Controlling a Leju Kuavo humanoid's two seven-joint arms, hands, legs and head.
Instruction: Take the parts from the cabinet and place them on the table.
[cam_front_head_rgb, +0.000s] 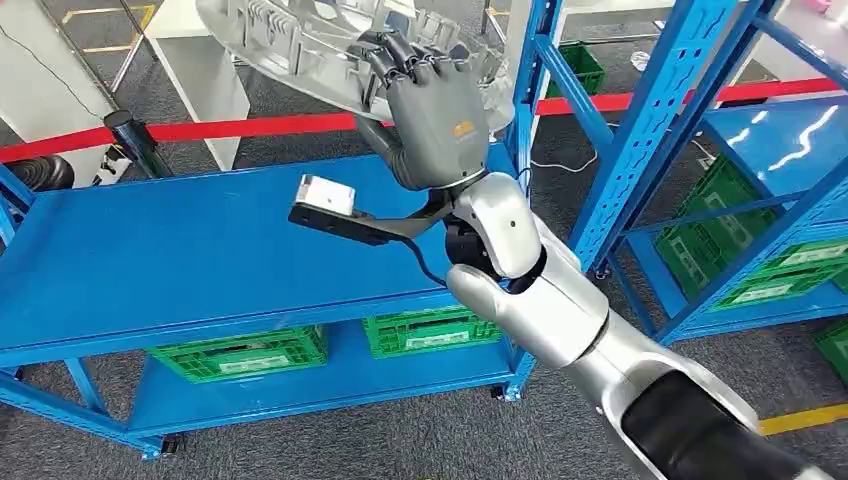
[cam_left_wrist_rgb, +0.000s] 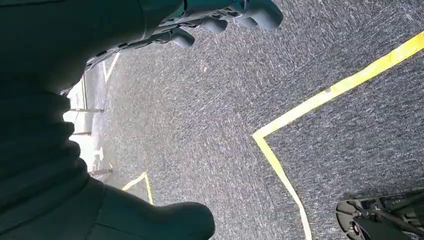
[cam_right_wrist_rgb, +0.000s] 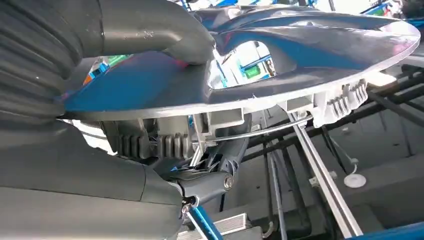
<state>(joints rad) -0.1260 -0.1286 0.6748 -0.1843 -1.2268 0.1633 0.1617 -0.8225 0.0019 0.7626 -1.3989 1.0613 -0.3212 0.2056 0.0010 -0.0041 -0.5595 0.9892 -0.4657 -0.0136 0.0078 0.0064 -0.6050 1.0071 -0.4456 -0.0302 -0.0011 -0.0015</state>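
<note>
I had the part (cam_front_head_rgb: 300, 45), a wide silver disc with ribbed fittings on its underside, lifted clear above the blue shelf (cam_front_head_rgb: 190, 250) of the cabinet, so I judged the picking-up done and the carry and set-down still left; I could not see the table from there. My right hand (cam_front_head_rgb: 430, 115) was closed on the part's near right edge, fingers (cam_front_head_rgb: 405, 55) curled over the rim in the head view and the thumb (cam_right_wrist_rgb: 155, 27) pressed on its glossy face in the right wrist view. My left hand (cam_left_wrist_rgb: 220, 17) hung over the grey floor (cam_left_wrist_rgb: 210, 125) holding nothing, fingers open and nearly straight.
</note>
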